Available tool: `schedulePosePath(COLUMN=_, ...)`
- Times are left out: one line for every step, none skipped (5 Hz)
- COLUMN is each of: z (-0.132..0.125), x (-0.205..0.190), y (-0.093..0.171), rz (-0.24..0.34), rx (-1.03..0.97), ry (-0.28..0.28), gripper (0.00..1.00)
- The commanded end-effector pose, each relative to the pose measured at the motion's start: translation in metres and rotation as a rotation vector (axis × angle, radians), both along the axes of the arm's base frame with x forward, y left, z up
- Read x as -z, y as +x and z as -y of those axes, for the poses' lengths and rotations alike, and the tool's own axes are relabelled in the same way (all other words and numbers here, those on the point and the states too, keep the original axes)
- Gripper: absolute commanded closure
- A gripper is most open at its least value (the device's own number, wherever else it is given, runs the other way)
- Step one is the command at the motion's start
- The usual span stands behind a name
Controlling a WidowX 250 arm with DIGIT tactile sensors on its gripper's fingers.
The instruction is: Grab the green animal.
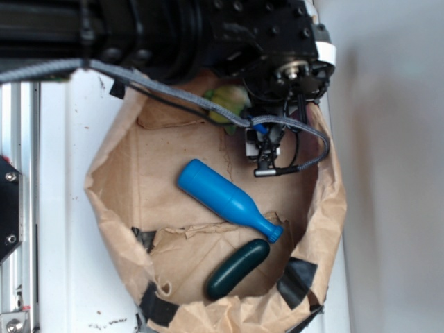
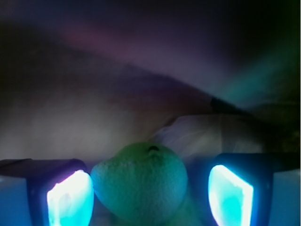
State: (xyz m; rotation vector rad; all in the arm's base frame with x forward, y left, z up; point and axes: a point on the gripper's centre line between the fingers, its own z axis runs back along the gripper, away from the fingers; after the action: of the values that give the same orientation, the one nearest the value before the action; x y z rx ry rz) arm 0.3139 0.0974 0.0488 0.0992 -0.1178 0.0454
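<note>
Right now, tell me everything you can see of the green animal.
The green animal is a small soft toy with a rounded, dull-green, finely textured head. It sits between the gripper's two glowing fingers; contact can't be confirmed. From outside, only a yellow-green patch shows under the arm, inside the paper-lined bin.

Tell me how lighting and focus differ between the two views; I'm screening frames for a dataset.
Exterior: bright, even light, fairly sharp, though the arm hides most of the green animal. Wrist: dim, soft-focus, purple-tinted background; the animal sits between glaring cyan-glowing fingers of the gripper.
</note>
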Motion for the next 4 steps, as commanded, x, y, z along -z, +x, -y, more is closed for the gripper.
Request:
schedulePosePath(z=0.009, x=-0.012, y=0.006, rz=0.046, rx=0.023, ry=0.013, gripper=1.00)
schedulePosePath(z=0.007, x=-0.019, y=0.004, rz=0.070, rx=0.021, ry=-0.014, gripper=1.00)
schedulePosePath(z=0.007, x=-0.021, y=0.004, rz=0.076, rx=0.018, ry=-0.024, gripper=1.00)
schedulePosePath(z=0.012, x=-0.037, y=0.002, rz=0.058, rx=0.016, ry=-0.079, gripper=1.00)
